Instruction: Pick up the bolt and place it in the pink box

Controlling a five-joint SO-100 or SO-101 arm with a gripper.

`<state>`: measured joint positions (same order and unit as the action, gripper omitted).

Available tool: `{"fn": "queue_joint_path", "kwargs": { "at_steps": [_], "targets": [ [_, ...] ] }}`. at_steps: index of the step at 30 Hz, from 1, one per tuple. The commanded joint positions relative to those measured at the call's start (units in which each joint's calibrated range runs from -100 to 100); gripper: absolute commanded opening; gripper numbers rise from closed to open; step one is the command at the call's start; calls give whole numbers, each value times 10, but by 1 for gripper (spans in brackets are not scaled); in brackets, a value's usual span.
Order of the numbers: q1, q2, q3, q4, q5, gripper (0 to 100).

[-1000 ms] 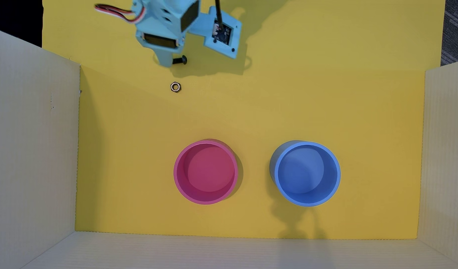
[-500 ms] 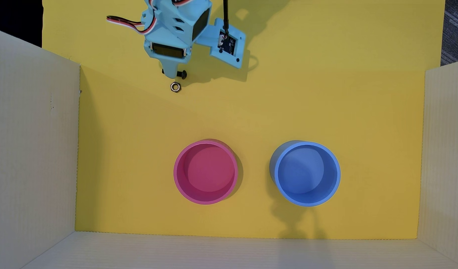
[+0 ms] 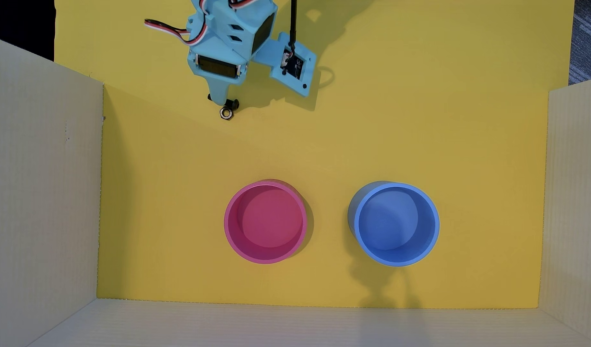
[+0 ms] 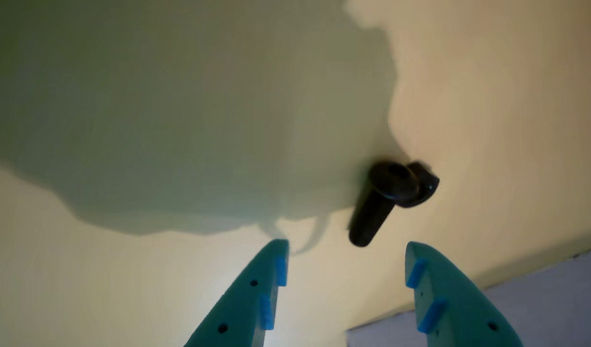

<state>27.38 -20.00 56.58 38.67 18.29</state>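
Note:
The bolt [image 3: 234, 104] is a small black screw lying on the yellow sheet at the top of the overhead view, partly under my light-blue gripper [image 3: 221, 100]. In the wrist view the bolt [image 4: 378, 202] lies just ahead of the gap between my fingertips, nearer the right finger, head pointing away. My gripper [image 4: 346, 251] is open and empty, close above the sheet. The pink box [image 3: 267, 223] stands empty and upright in the lower middle of the overhead view, well away from the gripper.
A small silvery nut [image 3: 226, 112] lies touching or almost touching the bolt; it shows dark behind the bolt's head in the wrist view [image 4: 424, 182]. A blue cup [image 3: 394, 223] stands to the right of the pink one. Cream cardboard walls [image 3: 40, 187] enclose left, right and bottom.

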Motion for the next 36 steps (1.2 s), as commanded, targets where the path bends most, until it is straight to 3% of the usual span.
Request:
{"fn": "queue_joint_path", "kwargs": {
  "at_steps": [1,16,24,36],
  "targets": [
    [0,-2,-10,-5,-5,17],
    [0,0,-9,-37,-32,18],
    [4,107,-90,-29,-37,18],
    [-1,155,-196,79,-48,18]
  ]
}}
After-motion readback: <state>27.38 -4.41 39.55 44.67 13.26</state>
